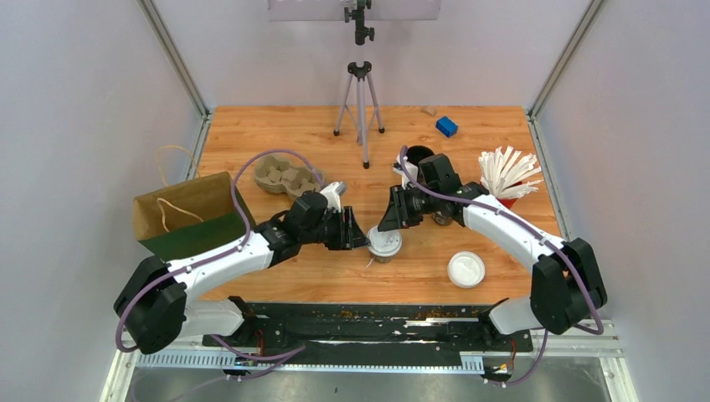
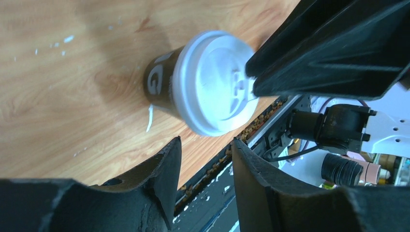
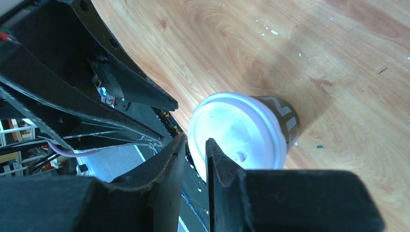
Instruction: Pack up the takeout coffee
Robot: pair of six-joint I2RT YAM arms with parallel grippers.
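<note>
Left claw (image 2: 205, 145) parted, empty; right claw (image 3: 193, 144) grip unclear; cup (image 2: 203, 84) upright, axis vertical.

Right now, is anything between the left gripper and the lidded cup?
Nothing visible: only bare wooden table separates the open left gripper from the dark brown paper cup with its white plastic lid.

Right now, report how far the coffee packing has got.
Done: one cup stands lidded on the table. In hand: the left gripper is open beside it; the right gripper is at its lid, grip unclear. Left: that cup is in neither the carrier nor the bag.
</note>
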